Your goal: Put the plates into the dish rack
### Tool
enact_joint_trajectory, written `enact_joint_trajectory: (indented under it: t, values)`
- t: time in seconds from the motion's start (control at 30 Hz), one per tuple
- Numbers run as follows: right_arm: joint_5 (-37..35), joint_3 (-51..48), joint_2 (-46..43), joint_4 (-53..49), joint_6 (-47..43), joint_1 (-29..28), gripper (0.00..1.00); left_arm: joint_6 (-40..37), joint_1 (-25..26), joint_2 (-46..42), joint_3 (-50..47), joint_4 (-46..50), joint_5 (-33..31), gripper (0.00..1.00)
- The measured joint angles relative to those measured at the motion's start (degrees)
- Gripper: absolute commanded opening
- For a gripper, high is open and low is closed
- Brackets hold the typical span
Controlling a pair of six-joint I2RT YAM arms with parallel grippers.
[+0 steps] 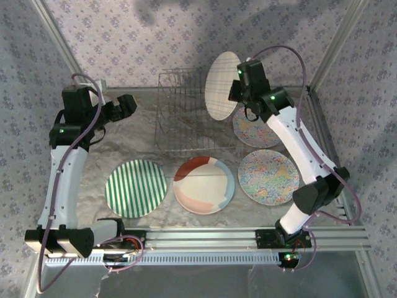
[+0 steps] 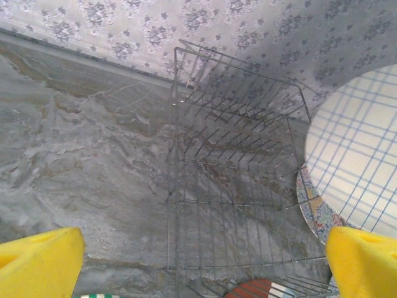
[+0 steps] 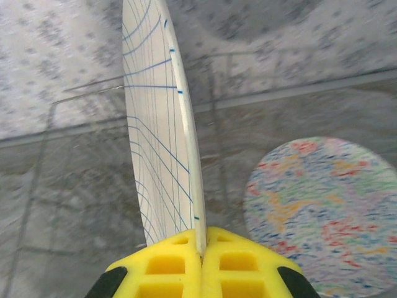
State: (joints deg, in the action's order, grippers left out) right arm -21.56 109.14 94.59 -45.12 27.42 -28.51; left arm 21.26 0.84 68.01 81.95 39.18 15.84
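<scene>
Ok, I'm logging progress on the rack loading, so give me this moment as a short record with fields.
rack: dish rack, no plate in it
right gripper: shut on the blue-grid plate, held on edge at the rack's right side
left gripper: open, empty, left of the rack
flat on table: striped plate, cream plate, near mosaic plate, far mosaic plate

Tabletop [image 1: 130, 149]: grey, marbled.
Back centre: wire dish rack [image 1: 186, 112].
Front row: green-striped plate [image 1: 136, 187], cream patched plate [image 1: 204, 185], mosaic plate [image 1: 268, 177].
Right rear: second mosaic plate [image 1: 250, 132].
</scene>
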Motion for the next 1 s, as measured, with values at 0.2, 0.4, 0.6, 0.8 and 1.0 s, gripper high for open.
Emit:
enact_joint_trajectory:
  t: [0.2, 0.4, 0.6, 0.8, 1.0]
  values:
    - [-13.1, 11.4, 8.9, -4.2, -1.3, -2.8, 0.0, -0.9, -1.3, -0.1, 0.0, 0.7, 0.5, 0.99]
    - [-18.3, 21.6, 18.8, -6.8, -3.7, -3.3, 0.0, -0.9, -1.5, -0.1, -1.4, 0.8, 2.1, 0.99]
    - [-19.4, 27.0, 25.6, -7.3, -4.9, -3.1, 0.0, -0.9, -1.6, -0.1, -3.0, 0.8, 2.8, 0.99]
    - [-19.2, 30.3, 29.0, -7.3, -5.0, -3.1, 0.0, -1.1, -1.9, -0.1, -3.1, 0.9, 3.0, 0.99]
    - [-18.6, 32.6, 31.0, -7.4, -5.0, -2.7, 0.0, -1.3, -2.1, -0.1, -3.5, 0.9, 3.1, 0.99]
